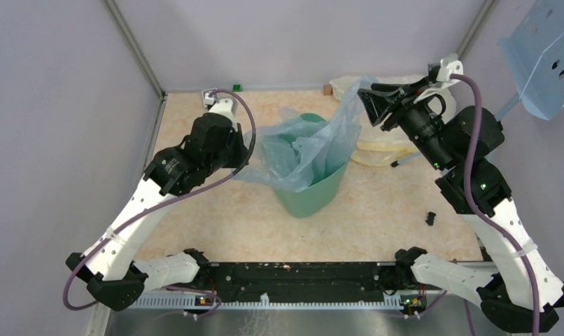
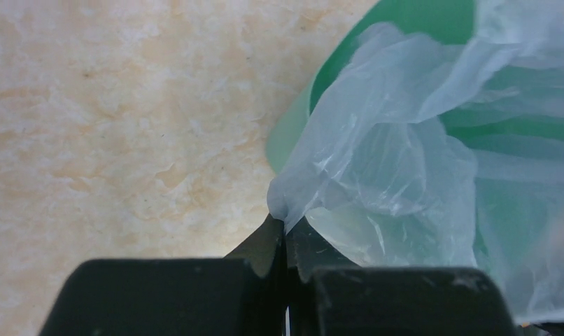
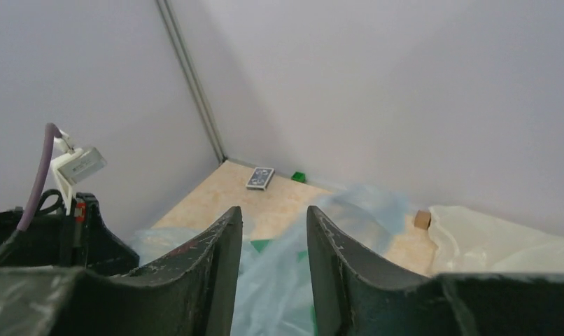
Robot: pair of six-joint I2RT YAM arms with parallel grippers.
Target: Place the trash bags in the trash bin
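Note:
The mint-green trash bin [image 1: 311, 197] stands upright mid-table. The pale blue trash bag [image 1: 314, 145] is draped over its rim and into its mouth. My left gripper [image 1: 243, 155] is at the bin's left side, shut on a bunched edge of the bag [image 2: 377, 161] just outside the green rim [image 2: 405, 21]. My right gripper [image 1: 367, 98] is raised above the bin's far right side, where a corner of the bag rises to its fingers. In the right wrist view this gripper [image 3: 274, 213] is open, with the bag [image 3: 279, 280] showing below and between the fingers; whether it touches them I cannot tell.
The cream-yellow bag [image 1: 388, 148] lies behind the right gripper, also in the right wrist view [image 3: 503, 245]. A small black piece [image 1: 430, 218] lies front right. A brown block [image 3: 423, 219], a green block [image 3: 299, 177] and a card box [image 3: 260, 178] sit by the back wall.

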